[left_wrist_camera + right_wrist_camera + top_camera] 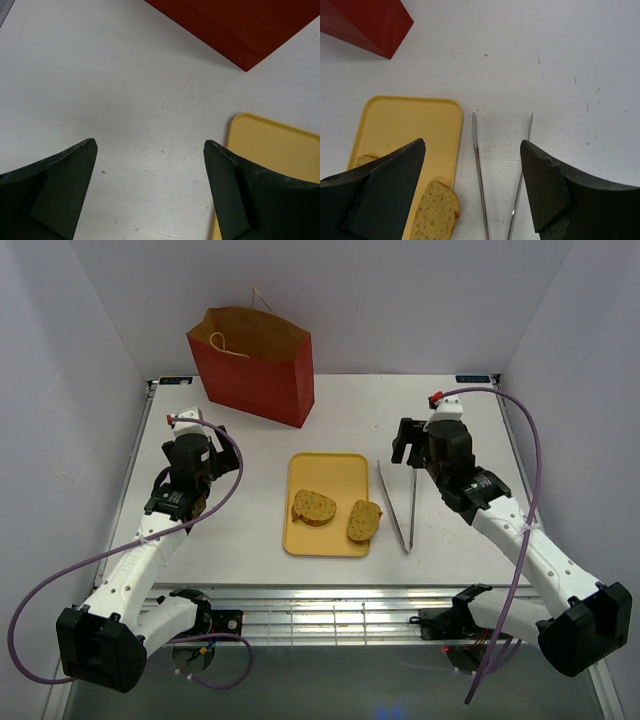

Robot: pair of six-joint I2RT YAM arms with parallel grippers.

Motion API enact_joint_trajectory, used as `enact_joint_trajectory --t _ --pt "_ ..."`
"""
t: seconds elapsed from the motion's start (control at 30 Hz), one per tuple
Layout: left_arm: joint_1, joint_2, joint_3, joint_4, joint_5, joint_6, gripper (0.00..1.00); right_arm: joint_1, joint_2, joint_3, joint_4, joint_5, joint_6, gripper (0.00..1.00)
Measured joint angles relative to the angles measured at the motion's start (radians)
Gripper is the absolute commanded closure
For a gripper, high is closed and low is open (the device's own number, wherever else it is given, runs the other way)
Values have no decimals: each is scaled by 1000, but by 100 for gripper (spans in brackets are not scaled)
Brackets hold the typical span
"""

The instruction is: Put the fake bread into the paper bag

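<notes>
Two tan speckled slices of fake bread (314, 507) (364, 521) lie on the yellow tray (328, 472). The right wrist view shows most of one slice (437, 210) and the other slice (364, 160) mostly hidden behind a finger. The red paper bag (250, 365) stands upright and open at the back of the table, left of centre. My left gripper (193, 445) (150, 144) hovers open over bare table, left of the tray, holding nothing. My right gripper (408, 452) (472, 142) is open above the tips of the metal tongs (477, 165), right of the tray, with nothing between its fingers.
The metal tongs (397, 505) lie on the table just right of the tray, tips pointing to the back. A bottom corner of the bag (240, 25) and a corner of the tray (275, 145) show in the left wrist view. White walls enclose the table.
</notes>
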Motion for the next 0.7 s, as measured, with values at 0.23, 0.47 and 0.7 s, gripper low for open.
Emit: enact_joint_trajectory --t 0.23,0.47,0.7 --pt "0 11 0 0 1 7 2 0 6 60 -64 23 11 15" --pt "0 13 0 1 -1 14 2 0 7 58 -99 69 31 13" --pt "0 11 0 8 -5 18 2 0 14 50 -102 98 53 18"
